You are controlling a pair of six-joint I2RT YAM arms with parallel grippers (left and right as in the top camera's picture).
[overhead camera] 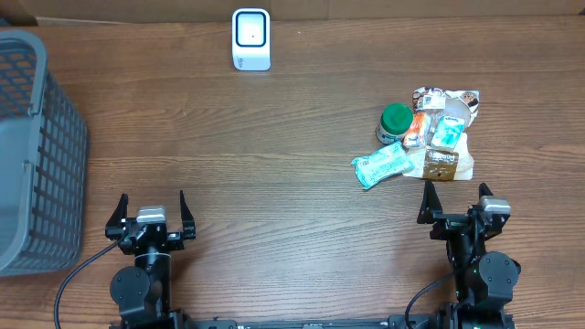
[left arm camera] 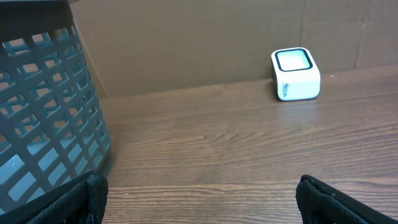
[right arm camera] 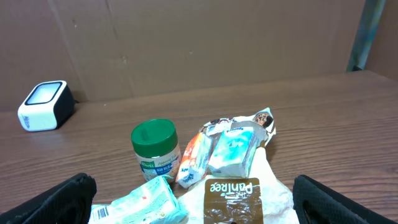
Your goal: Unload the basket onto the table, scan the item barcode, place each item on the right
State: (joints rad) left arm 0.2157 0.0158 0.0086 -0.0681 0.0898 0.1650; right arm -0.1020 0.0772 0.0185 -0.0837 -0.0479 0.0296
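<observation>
"Brown wood, that's the table, right? It has long lines running through it."

"Yes, it's flat and smooth. Behind it stands a plain brown cardboard wall."

"What's the bumpy heap on the right side?"

"That's a little pile of shop things, all touching each other. A round jar with a green lid stands up straight. Just beside it, a crinkly blue-green packet lies flat. A shiny brown pouch lies at the near side. An orange and white packet and a pale blue packet lie side by side behind it."

"And the scanner?"

"It's the small white box with round corners and a dark-rimmed window on top. It sits at the far edge, well apart from the pile."

"What's the big grey thing?"

"A grey plastic basket with square holes, at the left edge."

"What about the arms?"

"The left gripper is at the near edge. Its black fingers are spread wide, with nothing between them. The right gripper is spread wide too and holds nothing. The pile lies just beyond its fingertips."
</observation>
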